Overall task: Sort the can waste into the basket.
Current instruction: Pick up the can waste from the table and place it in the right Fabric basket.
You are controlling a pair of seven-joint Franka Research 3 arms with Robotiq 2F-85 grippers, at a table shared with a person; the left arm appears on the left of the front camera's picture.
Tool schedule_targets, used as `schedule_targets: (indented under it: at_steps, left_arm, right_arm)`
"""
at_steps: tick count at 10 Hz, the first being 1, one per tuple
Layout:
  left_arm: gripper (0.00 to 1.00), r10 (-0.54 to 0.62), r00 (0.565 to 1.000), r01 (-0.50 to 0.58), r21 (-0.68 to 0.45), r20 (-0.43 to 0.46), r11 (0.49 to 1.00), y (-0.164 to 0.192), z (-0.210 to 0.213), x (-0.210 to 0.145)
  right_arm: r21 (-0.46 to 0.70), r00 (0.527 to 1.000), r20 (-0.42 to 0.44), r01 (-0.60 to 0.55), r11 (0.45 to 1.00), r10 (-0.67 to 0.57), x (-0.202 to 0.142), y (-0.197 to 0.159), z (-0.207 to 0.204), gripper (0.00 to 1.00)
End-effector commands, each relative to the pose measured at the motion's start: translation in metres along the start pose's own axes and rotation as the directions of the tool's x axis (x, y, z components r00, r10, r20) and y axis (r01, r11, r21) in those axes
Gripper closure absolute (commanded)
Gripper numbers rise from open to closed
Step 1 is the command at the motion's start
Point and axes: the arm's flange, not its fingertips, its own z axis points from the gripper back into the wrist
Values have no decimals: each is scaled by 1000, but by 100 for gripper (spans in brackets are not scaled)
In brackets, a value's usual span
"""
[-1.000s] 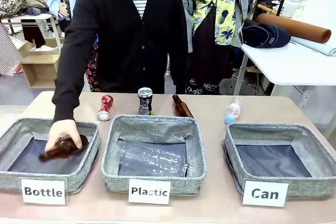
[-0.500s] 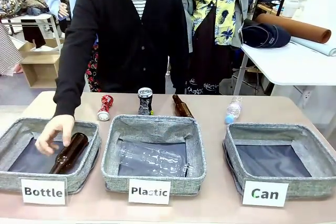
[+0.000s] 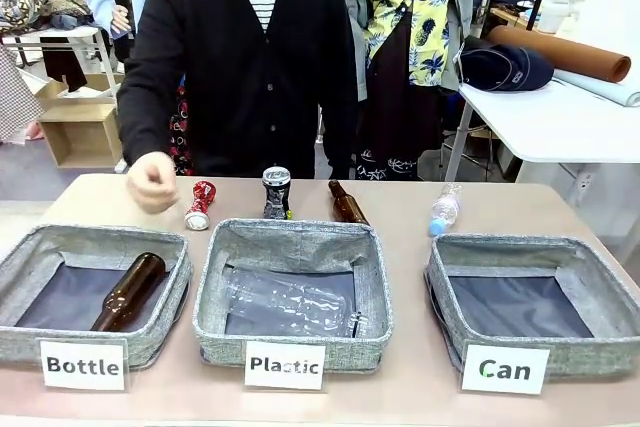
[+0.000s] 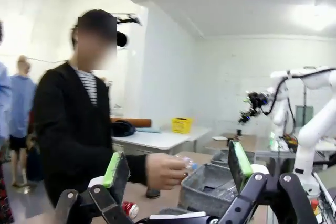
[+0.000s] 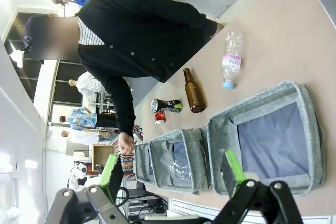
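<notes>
A tan table (image 3: 500, 209) stretches across a busy room, and a person in a dark cardigan stands at its far edge. Along its near edge we see three grey fabric bins. The basket (image 3: 530, 245) labelled "Can" sits by the near right corner, its dark lining bare and its right end cut off by the frame. The dark can (image 3: 276, 192) stands just beyond the far wall of the Plastic bin (image 3: 290, 239), which hides its base. The red can (image 3: 201, 204) lies on its side beyond that bin's far left corner. Both are well apart from the basket. The person's hand (image 3: 152, 182), loosely closed, hovers just left of the red can; we cannot tell whether they touch. A loose brown bottle (image 3: 347, 203) beside the dark can is half hidden by the same wall. The crushed clear bottle (image 3: 290, 302) inside the Plastic bin is hard to make out. A second brown bottle (image 3: 130, 291) lies in the Bottle bin (image 3: 100, 239). The left gripper (image 4: 177, 163) and the right gripper (image 5: 170, 167) both have their fingers spread wide, gripping nothing.
</notes>
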Motion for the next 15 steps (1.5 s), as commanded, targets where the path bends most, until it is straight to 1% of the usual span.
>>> schedule_targets:
  at_steps: [1,2,3,4,5,6,7,8,9,10,11,12,13,14,15]
  left_arm:
    - [0,-96,995,91,-124,-33,988,26,-90,-1]
    - [0,-97,994,87,-183,-45,979,29,-136,-9]
    - [0,-133,987,111,-215,-90,970,29,-177,-16]
    - [0,-179,974,147,-215,-138,965,32,-206,-17]
    - [0,-154,973,111,-237,-170,965,38,-221,-22]
    - [0,-126,966,67,-252,-226,965,41,-228,-30]
    - [0,-121,946,46,-247,-299,968,43,-233,-39]
    - [0,-104,912,-18,-289,-398,957,43,-245,-50]
    - [0,-79,856,-7,-163,-511,987,47,-261,-60]
    - [0,-6,780,-6,-17,-626,1000,54,-273,-71]
    - [0,-27,724,80,45,-689,996,62,-276,-72]
    - [0,-94,854,29,-134,-511,991,53,-249,-71]
    - [0,-94,854,29,-134,-511,991,53,-249,-71]
    - [0,-82,783,71,-42,-617,997,61,-260,-78]
    - [0,-46,736,214,167,-676,963,71,-273,-91]
  right_arm:
    - [29,1000,14,-24,999,23,3,0,0,0]
    - [29,1000,14,-24,999,23,3,0,0,0]
    - [29,1000,14,-24,999,23,3,0,0,0]
    - [29,1000,14,-24,999,23,3,0,0,0]
    - [29,1000,14,-24,999,23,3,0,0,0]
    - [29,1000,14,-24,999,23,3,0,0,0]
    - [29,1000,14,-24,999,23,3,0,0,0]
    - [29,1000,14,-24,999,23,3,0,0,0]
    - [29,1000,14,-24,999,23,3,0,0,0]
    - [29,1000,14,-24,999,23,3,0,0,0]
    - [29,1000,14,-24,999,23,3,0,0,0]
    - [29,1000,14,-24,999,23,3,0,0,0]
    - [29,1000,14,-24,999,23,3,0,0,0]
    - [29,1000,14,-24,999,23,3,0,0,0]
    - [29,1000,14,-24,999,23,3,0,0,0]
